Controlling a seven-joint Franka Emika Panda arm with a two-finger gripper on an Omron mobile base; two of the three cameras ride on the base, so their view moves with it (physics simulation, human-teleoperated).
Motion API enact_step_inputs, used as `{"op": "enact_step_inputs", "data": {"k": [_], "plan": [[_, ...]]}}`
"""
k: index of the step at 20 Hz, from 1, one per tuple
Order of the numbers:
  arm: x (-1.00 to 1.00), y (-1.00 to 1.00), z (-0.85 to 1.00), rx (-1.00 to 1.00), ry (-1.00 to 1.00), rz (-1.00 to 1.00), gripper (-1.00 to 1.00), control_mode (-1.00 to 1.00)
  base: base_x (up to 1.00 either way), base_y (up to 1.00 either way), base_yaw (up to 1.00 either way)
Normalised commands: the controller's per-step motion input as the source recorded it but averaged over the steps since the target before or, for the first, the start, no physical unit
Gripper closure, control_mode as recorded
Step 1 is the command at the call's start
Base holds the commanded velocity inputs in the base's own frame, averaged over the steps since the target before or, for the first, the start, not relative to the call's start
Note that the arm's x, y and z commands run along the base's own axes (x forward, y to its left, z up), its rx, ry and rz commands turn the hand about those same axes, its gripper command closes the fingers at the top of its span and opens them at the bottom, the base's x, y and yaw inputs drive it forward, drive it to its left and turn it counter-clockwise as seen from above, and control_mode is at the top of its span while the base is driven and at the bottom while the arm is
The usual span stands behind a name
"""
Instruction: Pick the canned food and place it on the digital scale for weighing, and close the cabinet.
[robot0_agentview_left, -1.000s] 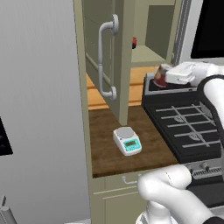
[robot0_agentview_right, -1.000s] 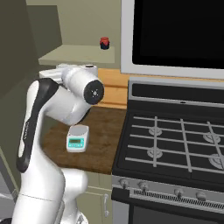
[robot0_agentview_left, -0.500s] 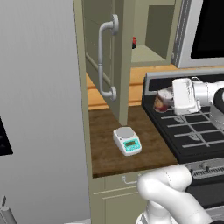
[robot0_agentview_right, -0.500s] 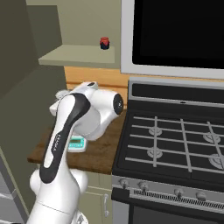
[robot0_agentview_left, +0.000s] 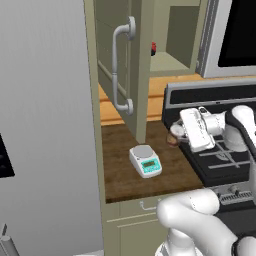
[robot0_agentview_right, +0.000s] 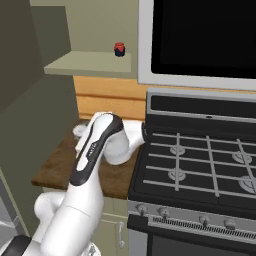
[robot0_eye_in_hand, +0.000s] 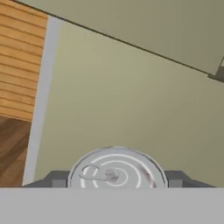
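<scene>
My gripper (robot0_agentview_left: 176, 135) is shut on the canned food (robot0_agentview_left: 174, 137), a dark red-brown can held well above the counter. In the hand view its silvery top (robot0_eye_in_hand: 117, 170) sits between the two fingertips (robot0_eye_in_hand: 54, 179). The digital scale (robot0_agentview_left: 145, 161), white with a grey plate and teal display, stands on the wooden counter to the left of the can and nearer the front, apart from it. The cabinet door (robot0_agentview_left: 141, 70) stands open, edge-on, with its grey bar handle (robot0_agentview_left: 121, 65). The door's olive face (robot0_eye_in_hand: 131, 87) is close ahead in the hand view.
A tiny red object (robot0_agentview_right: 119, 48) sits on the open cabinet's shelf (robot0_agentview_right: 85, 62). The black stove (robot0_agentview_right: 200, 160) lies right of the wooden counter (robot0_agentview_left: 120, 170), with a microwave (robot0_agentview_right: 200, 35) above. A tall grey panel (robot0_agentview_left: 45, 125) bounds the counter's left side.
The arm has swung left from over the stove's back corner and come down toward the counter, carrying the can closer to the scale. The cabinet door has not moved.
</scene>
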Motion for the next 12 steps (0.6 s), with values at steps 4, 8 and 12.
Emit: {"op": "enact_step_inputs", "data": {"k": [4,8,12], "plan": [[0.74,0.28,-0.59,0.00,0.01,0.02,1.00,-1.00,0.00,0.00,0.00],[0.58,0.23,-0.36,0.00,0.07,0.00,1.00,-1.00,0.00,0.00,0.00],[0.46,0.22,-0.36,0.00,0.03,0.00,1.00,-1.00,0.00,0.00,0.00]]}}
